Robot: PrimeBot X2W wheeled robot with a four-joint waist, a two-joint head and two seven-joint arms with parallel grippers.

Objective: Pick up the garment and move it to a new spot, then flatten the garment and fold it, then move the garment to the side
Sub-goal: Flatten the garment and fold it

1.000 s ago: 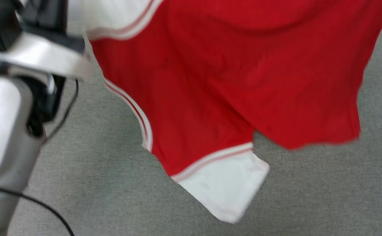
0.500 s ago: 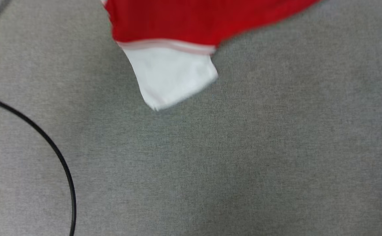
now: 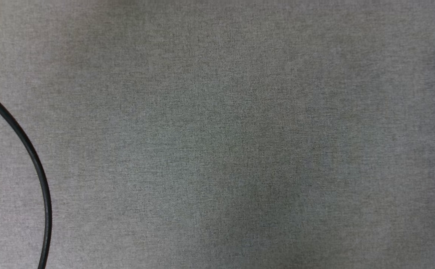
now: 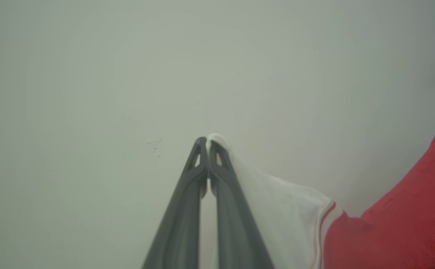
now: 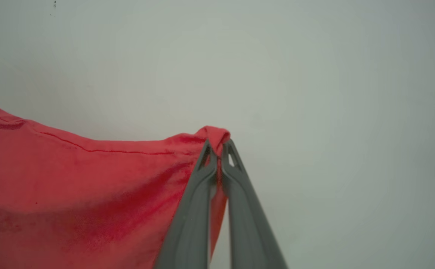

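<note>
**Operator:** So, what's under and around me?

**Spotter:** Below your head camera lies a grey woven surface (image 3: 240, 130), flat and finely grained, with soft shading. A thin black cable (image 3: 34, 160) curves along its left side. Beyond the fingertips of both your grippers stands a plain pale wall (image 4: 90, 74), smooth apart from a few tiny dark specks.

**Operator:** And compared with a second ago?

**Spotter:** Your head view has shifted. A second ago red cloth hung across it, with a pale forearm at the left. Half a second ago the white sleeve's end hung at the top. Now it looks down on the grey weave and the cable. That's the camera moving, and your grippers have lifted the cloth as well.

**Operator:** Where's the garment, and how are my grips?

**Spotter:** Your left gripper (image 4: 206, 142) is pinched tight on the garment (image 4: 397, 224) at the edge of its white sleeve (image 4: 277, 201). The sleeve slopes away to the right of the fingers, past a striped trim (image 4: 324, 220), into the red body. Your right gripper (image 5: 218, 145) is clamped on a small rolled bunch of red cloth at its tips. The fabric spreads to the left of those fingers, soft and matte, with a stitched seam (image 5: 109, 151) along its upper edge. Each finger is long, dark grey and tapered.
</note>
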